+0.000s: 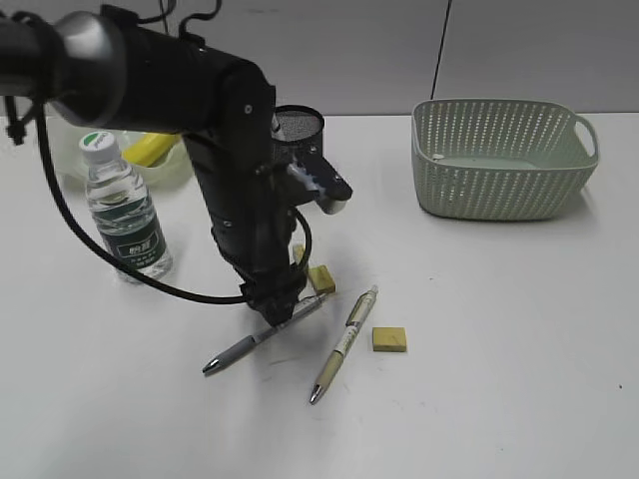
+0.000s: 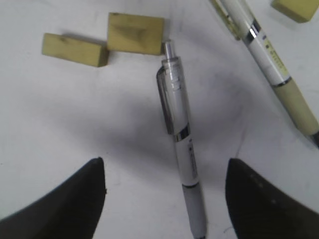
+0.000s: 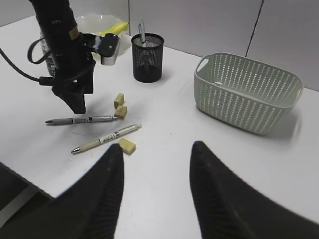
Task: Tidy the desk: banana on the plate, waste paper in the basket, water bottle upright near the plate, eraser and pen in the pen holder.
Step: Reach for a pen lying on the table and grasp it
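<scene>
The left arm hides part of the plate, banana and pen holder; the bottle's label text is unreadably small

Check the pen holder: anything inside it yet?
The right wrist view shows one pen standing in the pen holder, its top above the rim. No eraser shows, but the dark mesh hides the bottom. In the exterior view the left arm covers much of the pen holder.

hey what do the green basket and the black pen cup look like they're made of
Basket: probably moulded plastic, matte pale green; its perforated walls are uniform and the rim is smooth. Pen cup: likely metal mesh, black; you can see through its fine grid, though plastic cannot be ruled out.
</scene>
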